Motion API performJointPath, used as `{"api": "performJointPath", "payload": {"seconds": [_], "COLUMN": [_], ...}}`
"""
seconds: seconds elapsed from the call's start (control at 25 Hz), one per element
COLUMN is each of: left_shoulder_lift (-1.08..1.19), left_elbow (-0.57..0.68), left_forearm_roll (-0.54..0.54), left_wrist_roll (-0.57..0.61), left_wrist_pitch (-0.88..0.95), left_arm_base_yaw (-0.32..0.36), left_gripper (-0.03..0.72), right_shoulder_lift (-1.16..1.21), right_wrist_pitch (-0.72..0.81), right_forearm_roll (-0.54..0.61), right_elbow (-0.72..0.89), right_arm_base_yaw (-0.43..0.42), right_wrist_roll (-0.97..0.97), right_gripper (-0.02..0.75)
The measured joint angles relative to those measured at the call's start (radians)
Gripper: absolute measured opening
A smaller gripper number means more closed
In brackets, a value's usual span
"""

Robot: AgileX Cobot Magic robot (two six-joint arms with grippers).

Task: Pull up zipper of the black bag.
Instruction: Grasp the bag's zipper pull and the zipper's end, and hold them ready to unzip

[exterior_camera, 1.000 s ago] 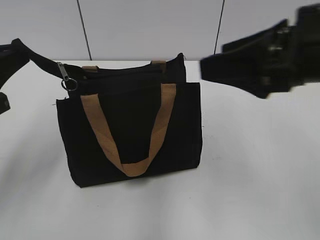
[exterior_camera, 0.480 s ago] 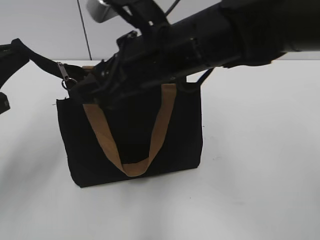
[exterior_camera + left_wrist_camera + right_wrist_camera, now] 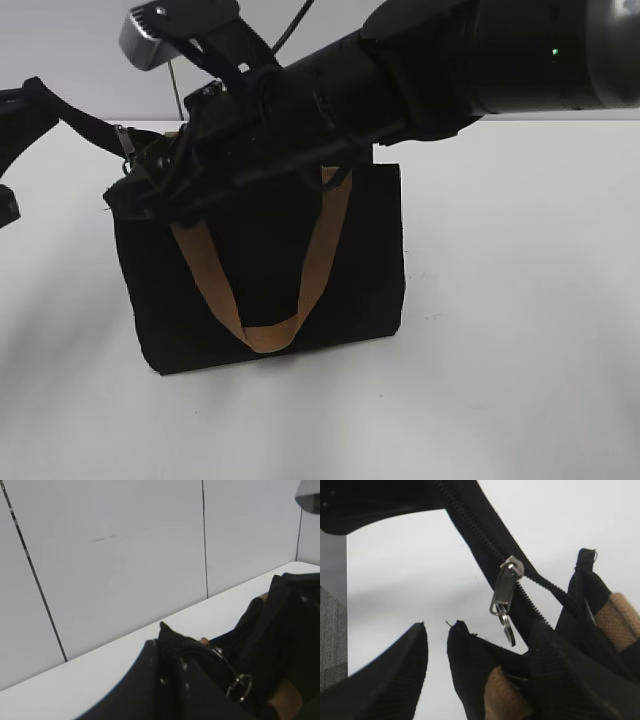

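Standing on a white table (image 3: 520,330), black bag (image 3: 360,280); grey panelled wall (image 3: 125,555) behind; gripper states unclear.

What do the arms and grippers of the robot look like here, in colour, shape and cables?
The right arm is thick, rounded and black, with a small green light, a black cable above and a silver-grey camera housing. The right gripper has black pointed fingers. The left arm looks black too; its details are hidden.
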Motion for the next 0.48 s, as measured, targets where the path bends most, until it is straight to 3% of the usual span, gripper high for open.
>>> {"api": "performJointPath", "payload": {"seconds": [0.2, 0.48], "left_shoulder_lift": [0.0, 0.0], "left_elbow": [0.0, 0.0], "left_forearm_roll": [0.0, 0.0], "left_wrist_roll": [0.0, 0.0], "left_wrist_pitch": [0.0, 0.0], "left_arm_base_yaw": [0.0, 0.0], "left_gripper": [0.029, 0.029], "right_shoulder_lift": [0.017, 0.017], "right_wrist_pitch": [-0.002, -0.037], "right_forearm_roll": [0.001, 0.001], "right_elbow": [-0.001, -0.01], "right_arm_base_yaw": [0.031, 0.038], "right_wrist_roll": [-0.003, -0.004], "right_gripper": [0.483, 0.391]}}
